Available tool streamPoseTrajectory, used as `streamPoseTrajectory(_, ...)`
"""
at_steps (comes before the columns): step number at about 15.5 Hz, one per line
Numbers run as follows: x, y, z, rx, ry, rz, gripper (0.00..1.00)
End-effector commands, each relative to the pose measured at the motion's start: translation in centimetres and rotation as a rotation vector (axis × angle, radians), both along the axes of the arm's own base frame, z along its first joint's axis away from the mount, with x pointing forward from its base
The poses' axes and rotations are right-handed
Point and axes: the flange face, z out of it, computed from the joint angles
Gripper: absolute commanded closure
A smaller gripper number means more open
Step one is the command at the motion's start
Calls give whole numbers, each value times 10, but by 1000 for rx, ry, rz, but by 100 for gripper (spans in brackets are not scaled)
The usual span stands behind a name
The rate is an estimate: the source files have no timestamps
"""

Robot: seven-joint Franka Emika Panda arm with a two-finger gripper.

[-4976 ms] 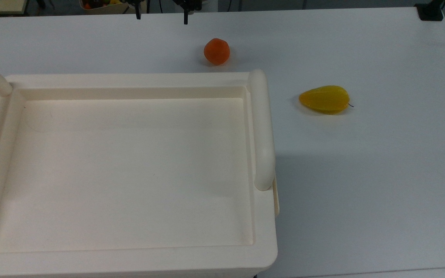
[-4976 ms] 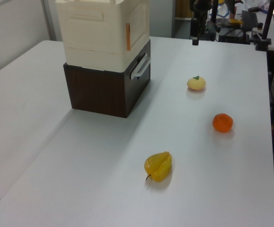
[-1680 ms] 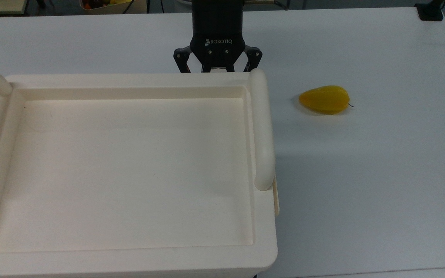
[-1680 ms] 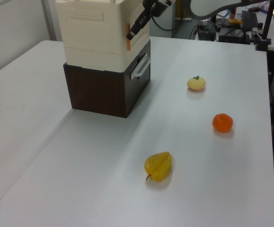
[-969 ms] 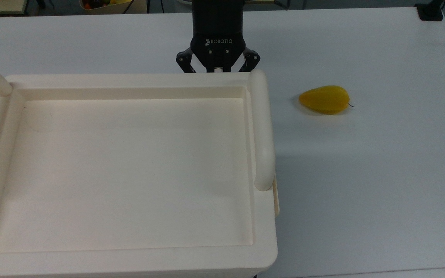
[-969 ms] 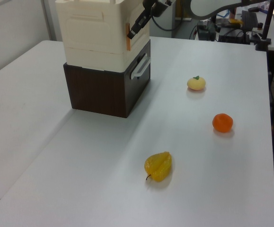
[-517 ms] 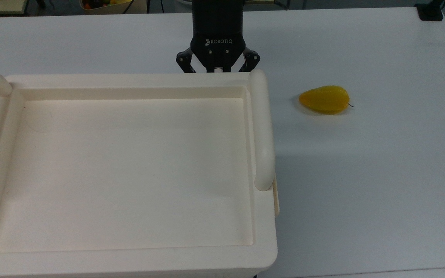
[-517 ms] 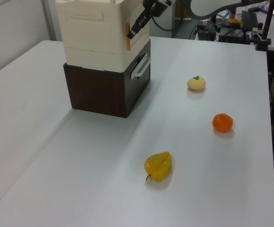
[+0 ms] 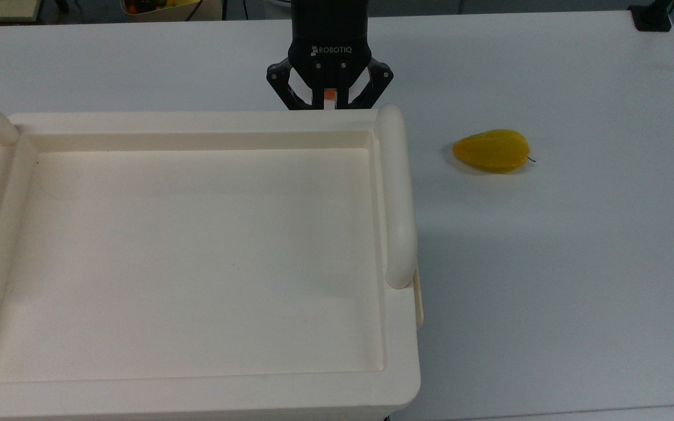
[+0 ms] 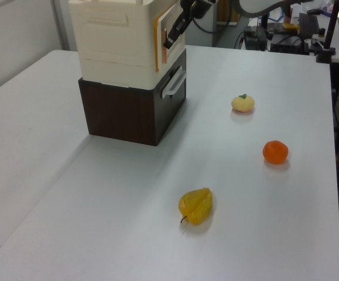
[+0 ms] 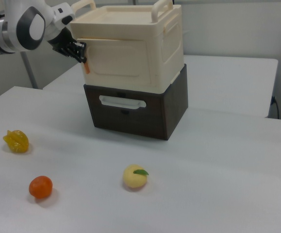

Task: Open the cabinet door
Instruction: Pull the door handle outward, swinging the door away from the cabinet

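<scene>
- We see the gripper (image 9: 329, 104) right up against the front of the cabinet (image 10: 122, 41), near the top edge in the top view.
- Our fingers are pinched close together on a little orange tab (image 9: 329, 94) at the edge of the cabinet door (image 11: 117, 58).
- In the left view the door looks cracked open a little, with an orange line down its free edge.
- We think we are at the pulling step: the hold is made and the door has only begun to swing.
- Next we would pull away from the cabinet in a curve, keeping our pinch tight so the tab does not slip.
- The starfruit (image 9: 492, 151), the orange (image 10: 275, 151) and the small yellow fruit (image 10: 242, 103) lie on the table (image 9: 577, 263), well apart from the door.
</scene>
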Motion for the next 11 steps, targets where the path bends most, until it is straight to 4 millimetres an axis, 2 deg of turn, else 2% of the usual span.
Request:
streamPoseTrajectory(1, -13, 7, 8, 3, 22, -2, 89)
streamPoseTrajectory(3, -15, 7, 7, 1, 39, -4, 85)
streamPoseTrajectory(7, -24, 1, 9, -13, 121, -20, 54)
streamPoseTrajectory(10, -37, -3, 10, -21, 216, -32, 22)
streamPoseTrajectory(11, -41, -5, 13, -21, 237, -34, 18)
